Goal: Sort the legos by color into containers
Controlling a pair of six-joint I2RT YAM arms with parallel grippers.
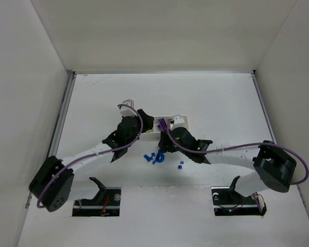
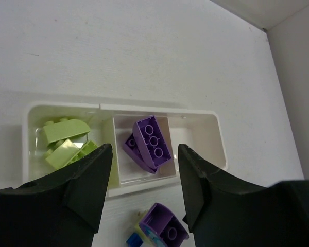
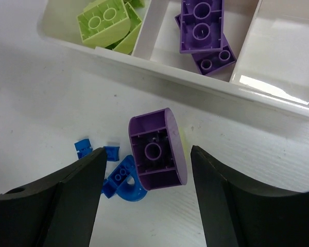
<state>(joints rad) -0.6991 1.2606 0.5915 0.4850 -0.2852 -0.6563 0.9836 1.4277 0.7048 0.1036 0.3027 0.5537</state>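
Observation:
The white container tray (image 2: 216,128) has three compartments. Yellow-green legos (image 2: 67,140) lie in its left one, purple legos (image 2: 150,141) in the middle one, and the right one (image 2: 195,138) holds nothing. My left gripper (image 2: 144,154) hovers open over the tray's near wall, nothing between its fingers. My right gripper (image 3: 148,152) is open on either side of a curved purple lego (image 3: 155,152), which lies on the table just in front of the tray (image 3: 159,77) and touches neither finger. A blue arch lego (image 3: 124,184) leans against it.
Small blue legos (image 1: 153,158) are scattered on the table near the tray, two apart (image 1: 180,165). Both arms (image 1: 87,157) reach in over the table's middle, the grippers close together. White walls enclose the table on three sides.

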